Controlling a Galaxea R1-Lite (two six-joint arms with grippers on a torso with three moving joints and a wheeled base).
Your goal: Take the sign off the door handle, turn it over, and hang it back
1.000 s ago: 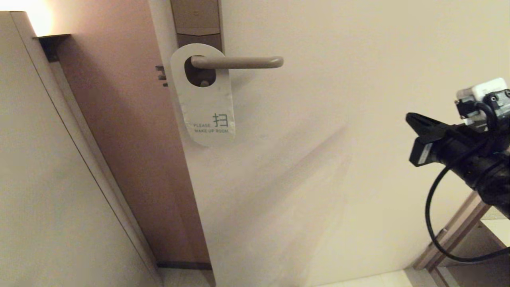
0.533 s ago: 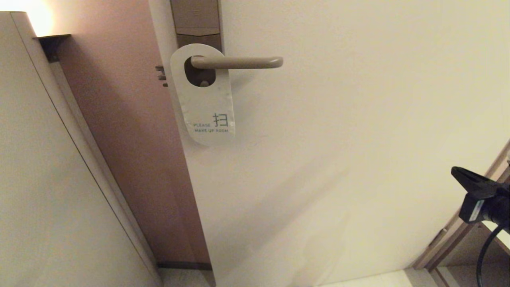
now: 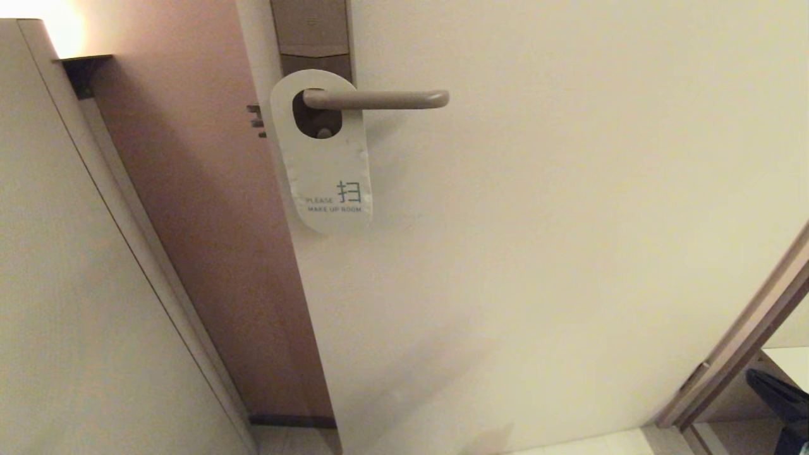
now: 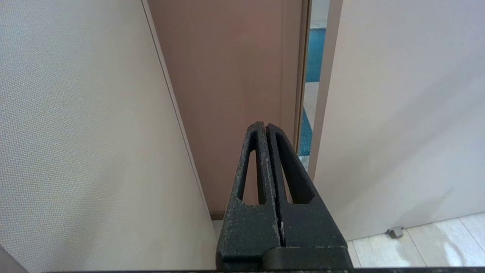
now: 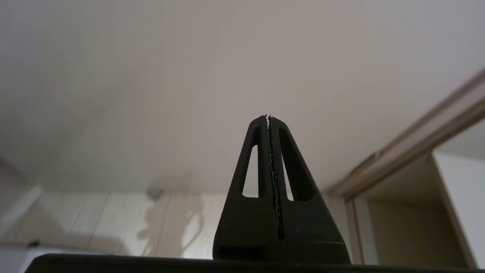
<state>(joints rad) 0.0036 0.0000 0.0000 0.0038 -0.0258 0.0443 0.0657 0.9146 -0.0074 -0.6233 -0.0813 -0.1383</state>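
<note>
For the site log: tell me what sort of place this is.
Probably a hotel guest-room doorway: a "PLEASE MAKE UP ROOM" sign hangs on the door handle, under a tall lock plate of the kind hotels fit.

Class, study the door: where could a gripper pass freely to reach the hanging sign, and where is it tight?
Free: the bare door face right of the sign and below the door handle, down to the floor. Tight: the sign's hole around the handle's root by the lock plate, and the door edge just left of the sign.
</note>
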